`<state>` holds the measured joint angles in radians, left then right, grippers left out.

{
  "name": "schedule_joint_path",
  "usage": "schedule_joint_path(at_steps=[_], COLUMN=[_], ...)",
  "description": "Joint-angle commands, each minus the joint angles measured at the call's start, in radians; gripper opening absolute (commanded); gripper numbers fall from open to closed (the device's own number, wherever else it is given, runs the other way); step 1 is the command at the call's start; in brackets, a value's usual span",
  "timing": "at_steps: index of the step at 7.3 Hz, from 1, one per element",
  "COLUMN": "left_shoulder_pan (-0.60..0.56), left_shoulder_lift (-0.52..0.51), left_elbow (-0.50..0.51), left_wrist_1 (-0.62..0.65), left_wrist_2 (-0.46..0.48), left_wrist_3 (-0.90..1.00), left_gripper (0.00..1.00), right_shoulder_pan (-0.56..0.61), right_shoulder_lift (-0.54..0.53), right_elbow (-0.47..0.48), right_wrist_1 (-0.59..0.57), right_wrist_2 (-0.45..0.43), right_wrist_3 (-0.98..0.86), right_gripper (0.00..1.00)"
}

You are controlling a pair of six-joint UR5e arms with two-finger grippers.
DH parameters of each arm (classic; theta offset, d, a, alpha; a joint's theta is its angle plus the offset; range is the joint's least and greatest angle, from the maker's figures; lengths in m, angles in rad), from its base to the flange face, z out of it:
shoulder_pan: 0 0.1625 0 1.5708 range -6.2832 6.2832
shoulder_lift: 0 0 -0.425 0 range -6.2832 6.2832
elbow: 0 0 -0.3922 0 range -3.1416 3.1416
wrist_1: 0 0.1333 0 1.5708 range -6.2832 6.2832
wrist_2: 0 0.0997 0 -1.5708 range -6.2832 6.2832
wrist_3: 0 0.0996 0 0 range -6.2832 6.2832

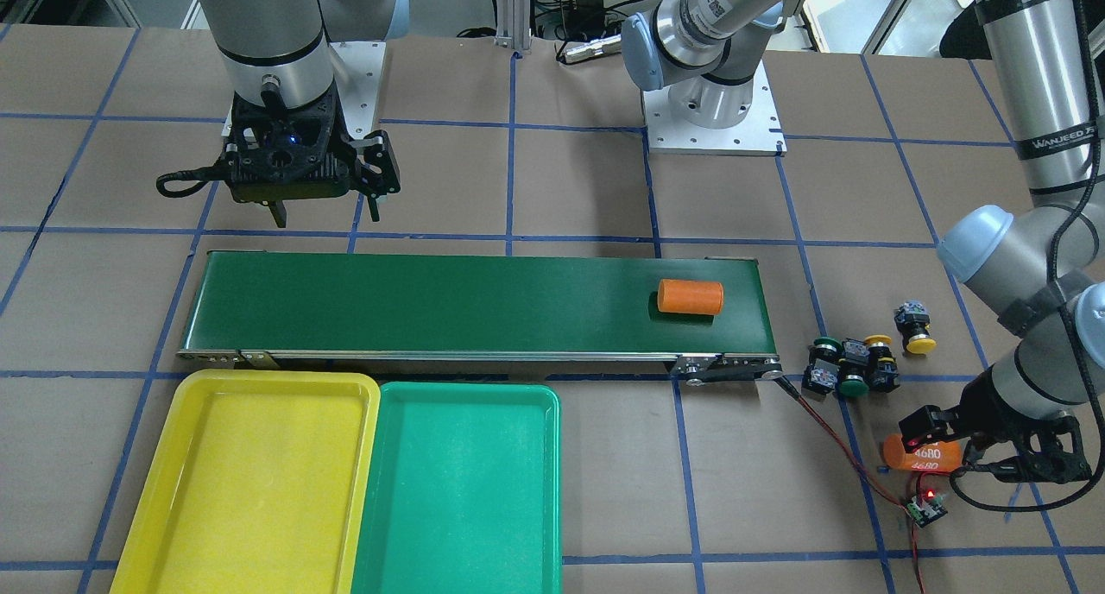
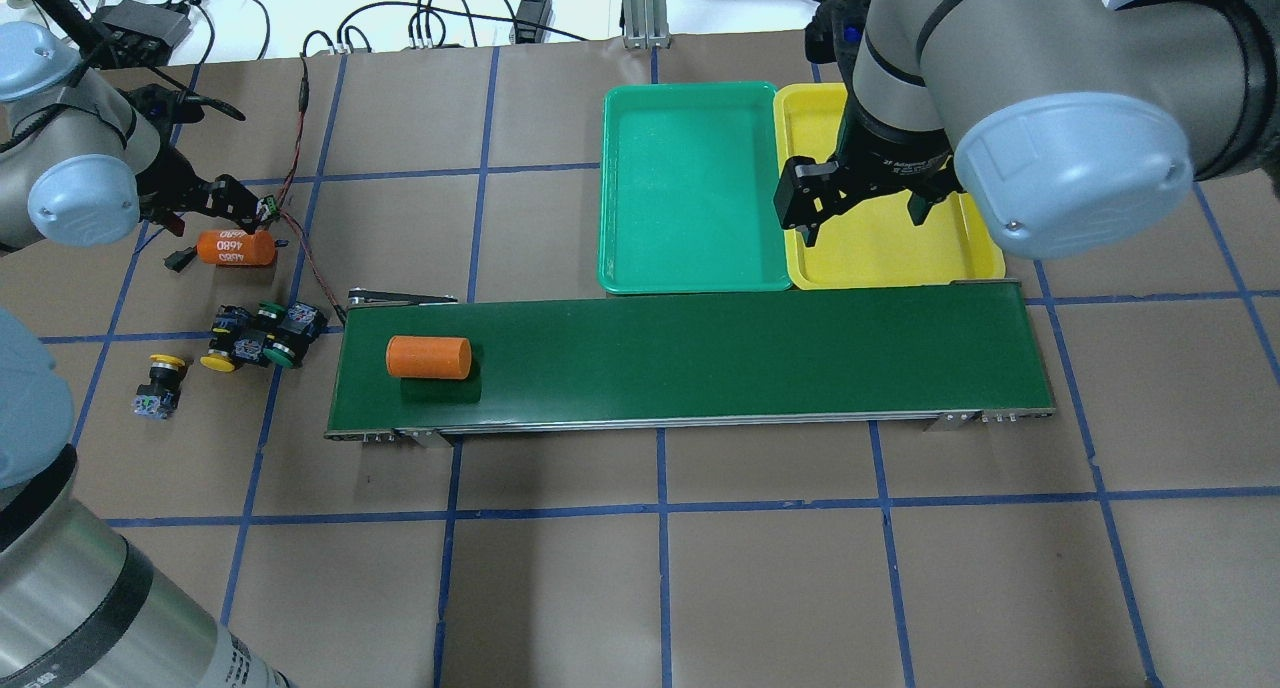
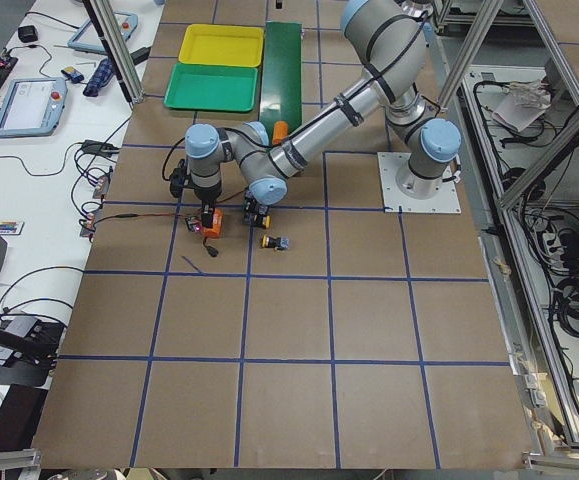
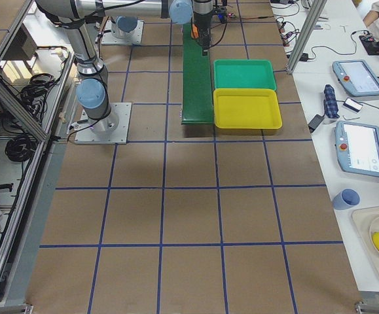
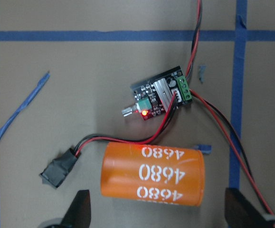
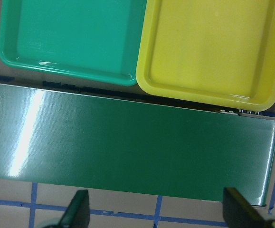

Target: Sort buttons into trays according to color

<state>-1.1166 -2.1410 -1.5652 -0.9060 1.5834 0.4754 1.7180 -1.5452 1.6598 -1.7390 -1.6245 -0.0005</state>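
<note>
Both grippers gape wide, gripping nothing.
The left gripper [image 5: 157, 217] is above the orange "4680" cylinder [image 5: 152, 175], not touching it. The right gripper [image 6: 157, 214] hangs over the conveyor belt [image 6: 128, 142]. At the front view's right, three buttons [image 1: 850, 365] lie bunched on the table, with a yellow button [image 1: 917, 328] apart. The yellow tray [image 1: 246, 482] and green tray [image 1: 457, 490] sit lower left.

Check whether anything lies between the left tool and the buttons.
The orange cylinder marked 4680 lies just under the open left tool. The buttons sit off to one side of it, with only bare table visible between.
</note>
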Motion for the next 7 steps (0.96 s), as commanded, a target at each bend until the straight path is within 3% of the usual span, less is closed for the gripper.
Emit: schedule_joint_path(at_steps=[1, 7], left_shoulder_pan=[0.026, 0.037], left_shoulder_lift=[-0.025, -0.030], left_elbow=[0.014, 0.024], left_wrist_1=[0.004, -0.001], left_wrist_2=[-0.022, -0.131], left_wrist_3=[0.069, 0.086], left_gripper=[1.00, 1.00], right_shoulder_pan=[-0.001, 0.000], right_shoulder_lift=[-0.001, 0.002], right_elbow=[0.000, 0.000], right_wrist_1=[-0.001, -0.001], right_wrist_2=[0.000, -0.002], right_wrist_3=[-0.001, -0.001], right_gripper=[1.00, 1.00])
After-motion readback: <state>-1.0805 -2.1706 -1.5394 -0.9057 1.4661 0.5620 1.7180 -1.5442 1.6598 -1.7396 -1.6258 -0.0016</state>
